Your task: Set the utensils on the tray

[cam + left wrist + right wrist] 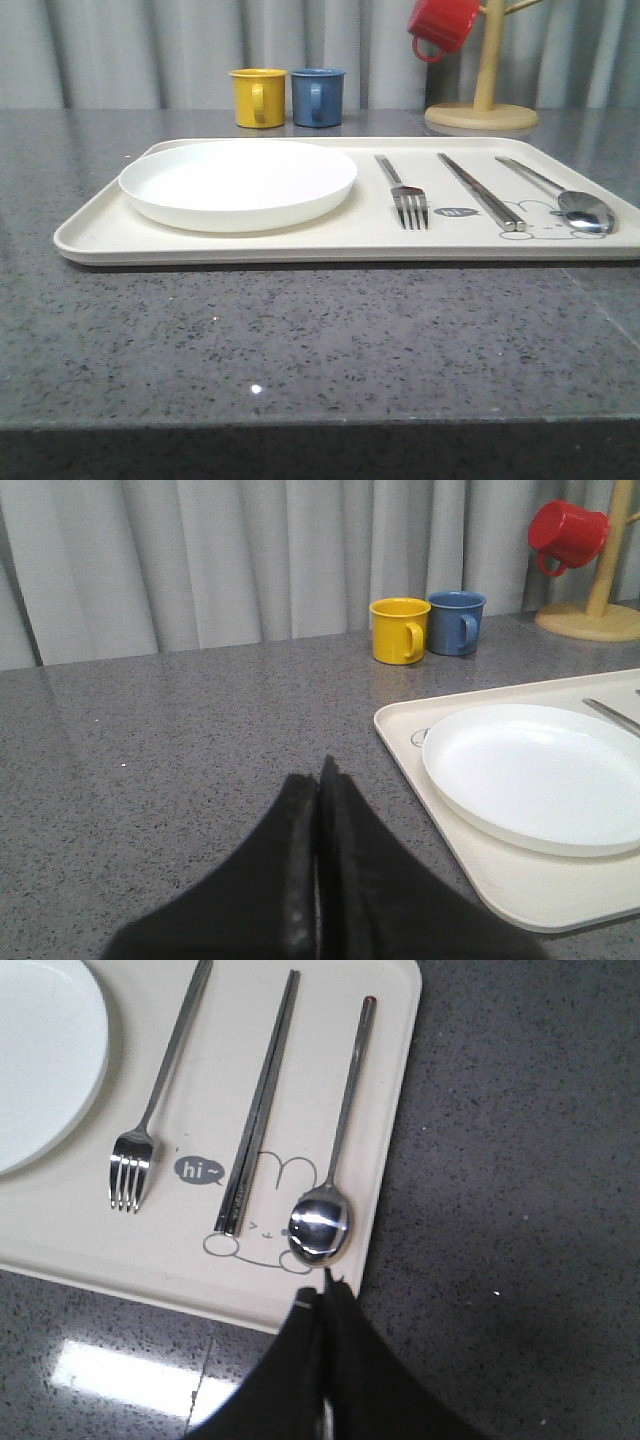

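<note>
The cream tray (100, 235) (90, 1250) (520, 890) lies on the grey counter. On its right half rest a silver fork (404, 195) (150, 1110), a pair of flat chopsticks (480, 192) (258, 1105) and a spoon (575, 205) (335, 1175), side by side. A rabbit drawing shows under the chopstick tips and spoon bowl. My right gripper (327, 1295) is shut and empty, hovering over the tray's near right corner just short of the spoon bowl. Left of the tray, my left gripper (318, 780) is shut on nothing above bare counter.
A round white plate (238, 183) (540, 775) fills the tray's left half. Behind the tray stand a yellow mug (258, 97) and a blue mug (317, 96). A wooden mug tree (485, 80) at the back right holds a red mug (440, 25).
</note>
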Tool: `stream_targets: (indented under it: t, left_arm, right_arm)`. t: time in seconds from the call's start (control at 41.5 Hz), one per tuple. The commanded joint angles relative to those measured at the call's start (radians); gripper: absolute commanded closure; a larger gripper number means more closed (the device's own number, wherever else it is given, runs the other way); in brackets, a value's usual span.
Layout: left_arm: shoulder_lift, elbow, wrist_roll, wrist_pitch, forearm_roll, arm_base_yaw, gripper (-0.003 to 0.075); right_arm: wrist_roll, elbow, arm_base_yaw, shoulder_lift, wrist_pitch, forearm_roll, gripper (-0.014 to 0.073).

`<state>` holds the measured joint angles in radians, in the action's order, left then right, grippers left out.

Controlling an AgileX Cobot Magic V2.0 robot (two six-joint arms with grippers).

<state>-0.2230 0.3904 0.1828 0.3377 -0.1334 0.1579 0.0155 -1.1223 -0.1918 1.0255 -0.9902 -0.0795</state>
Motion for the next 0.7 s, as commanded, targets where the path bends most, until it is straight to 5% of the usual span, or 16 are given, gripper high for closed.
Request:
stream_targets:
  t: [0.0, 0.41, 0.675]
  left_arm:
    - [-0.011, 0.027, -0.011, -0.085, -0.011, -0.001, 0.0739]
    - [-0.011, 0.027, -0.011, -0.085, -0.011, -0.001, 0.0739]
    - [-0.011, 0.027, -0.011, -0.085, -0.011, -0.001, 0.0739]
  right_arm:
    - [-0.032, 0.096, 0.002, -0.123, 0.159, 0.008, 0.0706]
    - [-0.032, 0.628, 0.002, -0.612, 0.599, 0.057, 0.0706]
    - [-0.032, 0.744, 0.002, -0.827, 0.667, 0.056, 0.0706]
